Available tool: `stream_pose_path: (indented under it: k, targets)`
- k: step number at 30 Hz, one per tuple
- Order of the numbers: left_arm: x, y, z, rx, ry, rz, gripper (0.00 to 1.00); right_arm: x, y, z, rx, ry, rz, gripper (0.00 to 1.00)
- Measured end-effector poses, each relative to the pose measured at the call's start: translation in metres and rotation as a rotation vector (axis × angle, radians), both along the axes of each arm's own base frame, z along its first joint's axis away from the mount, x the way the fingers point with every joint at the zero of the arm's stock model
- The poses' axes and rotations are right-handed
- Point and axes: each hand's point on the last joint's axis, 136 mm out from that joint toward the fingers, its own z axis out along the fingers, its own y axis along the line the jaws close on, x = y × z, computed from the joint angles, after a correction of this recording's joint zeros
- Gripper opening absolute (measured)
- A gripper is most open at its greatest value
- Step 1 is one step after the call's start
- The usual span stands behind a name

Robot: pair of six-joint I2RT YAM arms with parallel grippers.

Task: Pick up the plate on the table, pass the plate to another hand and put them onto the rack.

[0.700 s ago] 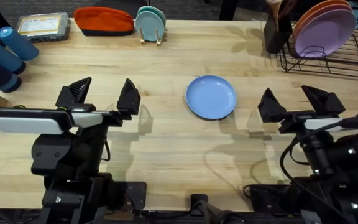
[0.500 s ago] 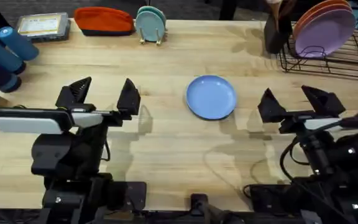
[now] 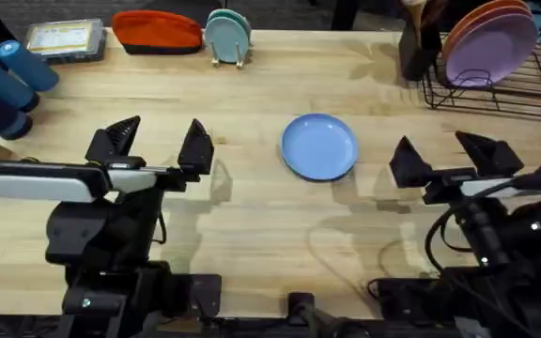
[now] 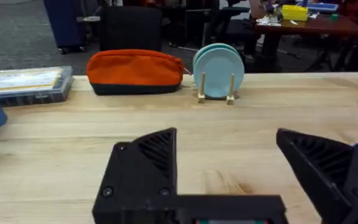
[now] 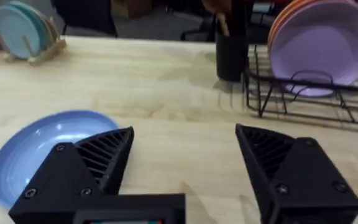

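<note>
The plate [image 3: 319,146] is seen flat on the table [image 3: 252,225], between the two claws and well short of the rack [image 3: 496,89]. The left claw [image 3: 154,143] and right claw [image 3: 454,156] are held wide and empty. Pickup is judged not yet begun; a reach to the plate's rim is called for.
</note>
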Motion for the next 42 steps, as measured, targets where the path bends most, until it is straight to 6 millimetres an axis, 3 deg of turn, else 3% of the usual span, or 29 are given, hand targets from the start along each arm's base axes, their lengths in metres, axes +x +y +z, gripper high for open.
stream_pose_path:
  k: [3, 6, 9, 13, 19, 20, 26, 42]
  targets:
    - [-0.009, -0.002, 0.026, -0.001, 0.001, -0.014, 0.993, -0.016, 0.001, -0.008, 0.01, 0.148, 0.003, 0.997]
    - [-0.021, -0.003, 0.062, -0.001, -0.033, -0.017, 0.993, -0.029, 0.001, 0.007, 0.031, 0.204, 0.001, 0.996]
    - [-0.035, -0.003, 0.095, -0.001, -0.035, -0.018, 0.993, -0.039, 0.001, 0.042, 0.041, 0.214, -0.002, 0.998]
    - [-0.047, -0.004, 0.119, -0.002, 0.031, -0.025, 0.993, -0.049, 0.001, 0.086, 0.046, 0.239, -0.004, 0.997]
    - [-0.05, -0.016, 0.15, -0.01, 0.171, -0.092, 0.993, -0.053, 0.001, 0.127, 0.045, 0.348, -0.007, 0.997]
    - [-0.049, -0.023, 0.166, -0.018, 0.228, -0.137, 0.993, -0.051, 0.002, 0.14, 0.045, 0.392, -0.005, 0.998]
    - [-0.049, -0.035, 0.183, -0.038, 0.337, -0.203, 0.994, -0.052, 0.009, 0.158, 0.061, 0.429, 0.036, 0.997]
    - [-0.045, -0.039, 0.191, -0.047, 0.355, -0.23, 0.993, -0.054, 0.017, 0.158, 0.078, 0.441, 0.082, 0.998]
